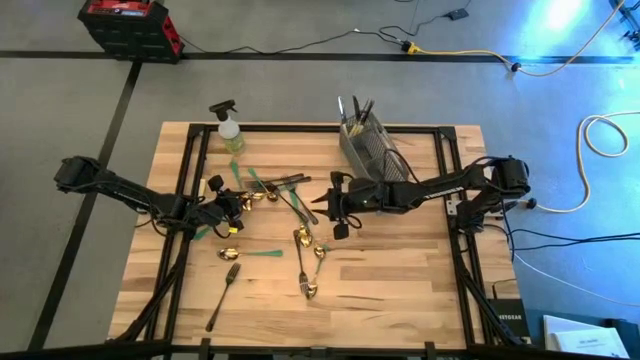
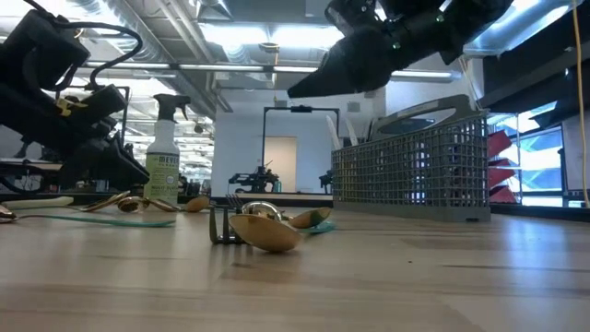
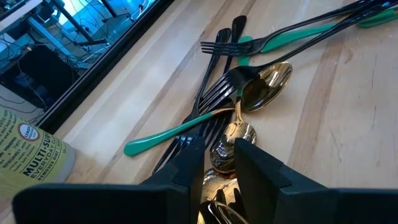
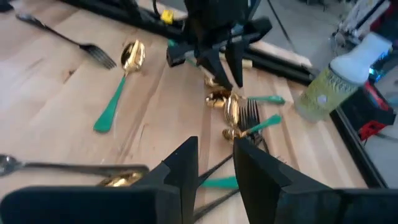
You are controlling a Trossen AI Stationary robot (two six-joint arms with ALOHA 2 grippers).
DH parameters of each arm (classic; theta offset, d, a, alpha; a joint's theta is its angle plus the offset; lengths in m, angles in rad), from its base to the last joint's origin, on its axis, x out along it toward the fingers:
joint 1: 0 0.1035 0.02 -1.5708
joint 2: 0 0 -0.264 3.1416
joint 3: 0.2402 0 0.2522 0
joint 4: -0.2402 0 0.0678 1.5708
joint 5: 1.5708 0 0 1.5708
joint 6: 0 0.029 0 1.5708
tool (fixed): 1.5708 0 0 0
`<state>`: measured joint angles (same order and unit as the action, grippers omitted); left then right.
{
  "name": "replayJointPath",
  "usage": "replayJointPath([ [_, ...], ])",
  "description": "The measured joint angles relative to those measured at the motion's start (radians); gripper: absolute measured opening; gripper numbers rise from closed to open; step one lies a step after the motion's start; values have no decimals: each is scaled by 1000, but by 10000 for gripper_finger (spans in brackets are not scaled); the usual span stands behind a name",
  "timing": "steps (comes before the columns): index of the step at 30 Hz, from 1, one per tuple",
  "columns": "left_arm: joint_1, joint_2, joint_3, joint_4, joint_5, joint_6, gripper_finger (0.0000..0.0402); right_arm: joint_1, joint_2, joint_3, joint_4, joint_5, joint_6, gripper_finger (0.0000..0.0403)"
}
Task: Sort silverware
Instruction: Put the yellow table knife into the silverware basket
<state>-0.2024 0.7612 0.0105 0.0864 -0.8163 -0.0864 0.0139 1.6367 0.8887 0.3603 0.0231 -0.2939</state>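
Here the silverware (image 1: 270, 200) lies scattered across the table (image 1: 400, 290), most of it piled just beside the spray bottle (image 1: 229, 128). The left gripper (image 1: 232, 203) sits low over that pile, fingers narrowly parted (a gold spoon held between them). The right gripper (image 1: 335, 205) hovers beyond the pile from the bottle, near the mesh caddy (image 1: 368, 150), narrow and empty.

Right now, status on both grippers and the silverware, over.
Left gripper low over the silverware pile, fingers close together, holding a gold spoon. Right gripper raised mid-table, empty. Mesh caddy already holds a few pieces. Spray bottle stands near the pile.
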Motion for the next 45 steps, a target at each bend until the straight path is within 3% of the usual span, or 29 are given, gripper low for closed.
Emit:
replayJointPath([
  [7, 0, 0, 0, 1, 2, 0, 72, 0, 85, 1, 150, -149, -2, 85],
  [20, 0, 0, 0, 14, 4, -11, 72, -1, 123, 0, 306, -141, -2, 85],
  [26, 7, 0, 20, 109, 105, -220, 72, -1, 123, 1, 301, -139, 0, 85],
  [30, 9, 1, 143, 141, 296, -119, 72, -1, 123, 1, 295, -139, 14, 85],
  [33, 30, 2, 296, -12, 288, -49, 72, -1, 123, 1, 296, -138, 17, 85],
  [37, 99, 43, 531, -396, 266, 6, 72, -1, 123, 0, 295, -136, 21, 85],
  [45, 274, 327, 927, -961, 279, 96, 72, -1, 123, 0, 279, -136, 21, 85],
])
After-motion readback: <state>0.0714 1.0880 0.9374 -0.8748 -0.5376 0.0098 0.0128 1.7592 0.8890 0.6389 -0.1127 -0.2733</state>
